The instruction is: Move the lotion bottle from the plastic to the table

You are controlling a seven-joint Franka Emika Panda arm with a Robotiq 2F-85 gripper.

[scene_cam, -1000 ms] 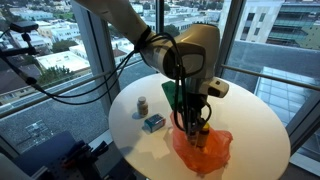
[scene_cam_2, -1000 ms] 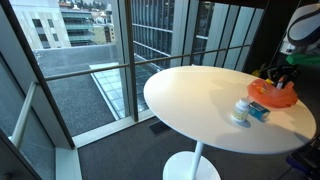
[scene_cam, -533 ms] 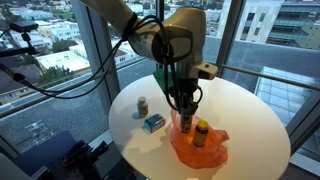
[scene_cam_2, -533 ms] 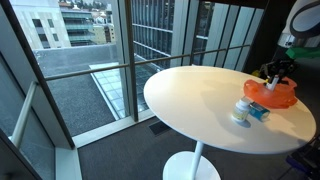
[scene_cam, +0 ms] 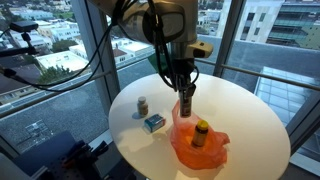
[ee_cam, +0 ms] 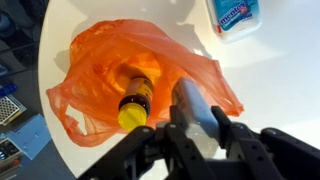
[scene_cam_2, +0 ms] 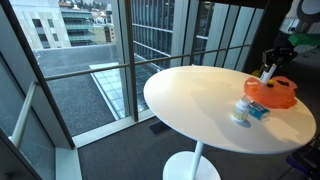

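I hold the gripper [scene_cam: 186, 98] clenched on the lotion bottle [ee_cam: 193, 103], lifted just above the orange plastic bag [ee_cam: 95, 60] on the round table [scene_cam: 245, 110], w/ a yellow-capped bottle [ee_cam: 135, 100] sitting in the bag.

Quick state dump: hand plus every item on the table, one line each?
hand: shut on the lotion bottle
lotion bottle: gripped, in the air above the plastic
orange plastic: crumpled, lying open on the table
yellow-capped bottle: upright on the plastic, cap on
blue box: flat on the table
small jar: upright on the table
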